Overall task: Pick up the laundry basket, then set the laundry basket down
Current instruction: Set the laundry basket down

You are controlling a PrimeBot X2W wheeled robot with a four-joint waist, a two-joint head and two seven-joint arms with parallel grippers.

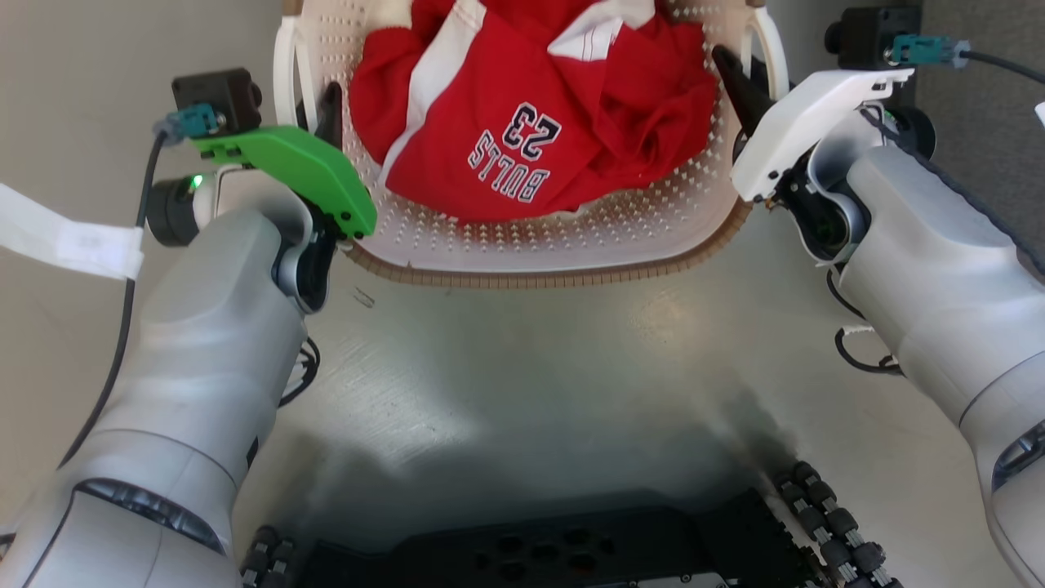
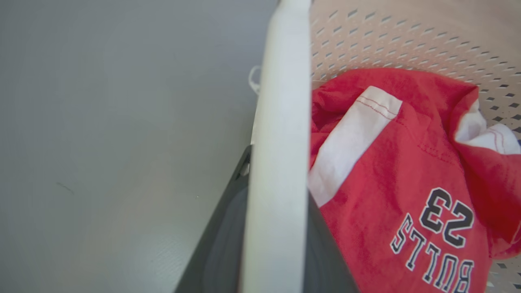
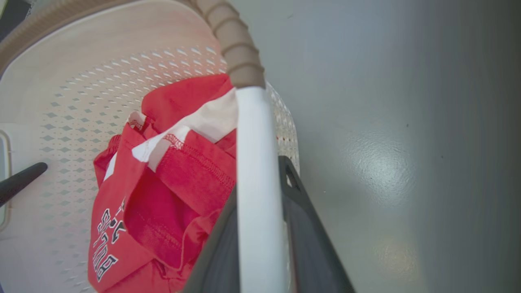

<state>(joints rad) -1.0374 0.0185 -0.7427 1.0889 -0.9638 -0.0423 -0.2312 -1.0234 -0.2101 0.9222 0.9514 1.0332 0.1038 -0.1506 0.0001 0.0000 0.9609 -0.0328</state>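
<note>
Claws pinch the cream plastic laundry basket. Left claw and right claw each squeeze one white handle.

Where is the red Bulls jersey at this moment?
Head view, top centre: the red Bulls jersey lies crumpled inside the laundry basket, between the left tool and right tool at its sides.

- The right gripper has its two dark fingers close against either side of the white handle of the laundry basket.
- Further up, the handle meets the brown woven-look rim.
- A crumpled red garment with white stripes and dark lettering lies inside.
- The left gripper's dark finger pokes in at the far wall.
- Grey floor lies beside the basket.
</note>
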